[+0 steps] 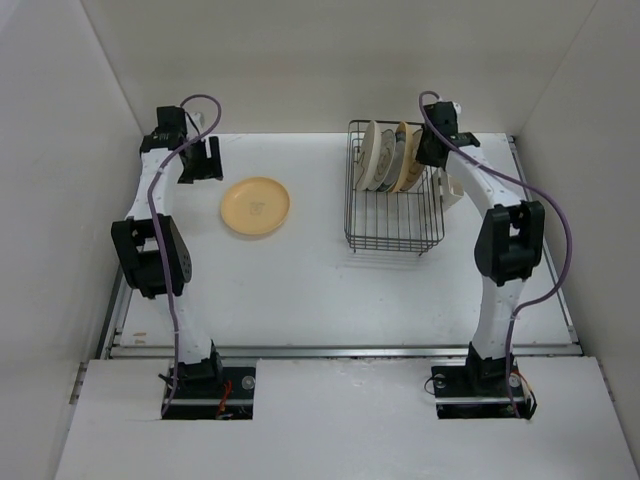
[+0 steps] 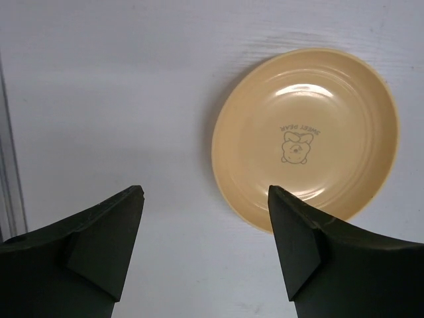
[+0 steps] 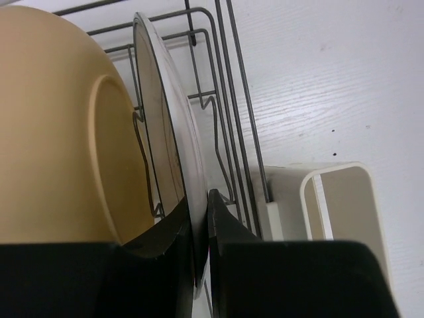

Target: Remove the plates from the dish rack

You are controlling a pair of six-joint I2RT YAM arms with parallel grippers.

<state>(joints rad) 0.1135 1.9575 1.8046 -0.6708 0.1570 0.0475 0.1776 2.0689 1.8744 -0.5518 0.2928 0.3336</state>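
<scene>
A yellow-orange plate (image 1: pixel 256 207) lies flat on the table; in the left wrist view (image 2: pixel 305 139) it shows a small bear print. My left gripper (image 1: pixel 200 160) (image 2: pixel 205 192) is open and empty, above bare table just left of that plate. The black wire dish rack (image 1: pixel 395 225) holds several upright plates (image 1: pixel 388 155) at its far end. My right gripper (image 1: pixel 435 150) (image 3: pixel 200 197) is shut on the rim of a white plate with a dark edge (image 3: pixel 173 132), the plate nearest the rack's right side. A cream plate (image 3: pixel 53 132) stands behind it.
The cream cutlery holder (image 1: pixel 447 187) (image 3: pixel 341 205) hangs on the rack's right side, close to my right fingers. The rack's wire dividers (image 3: pixel 225 99) run beside the held plate. White walls enclose the table on three sides.
</scene>
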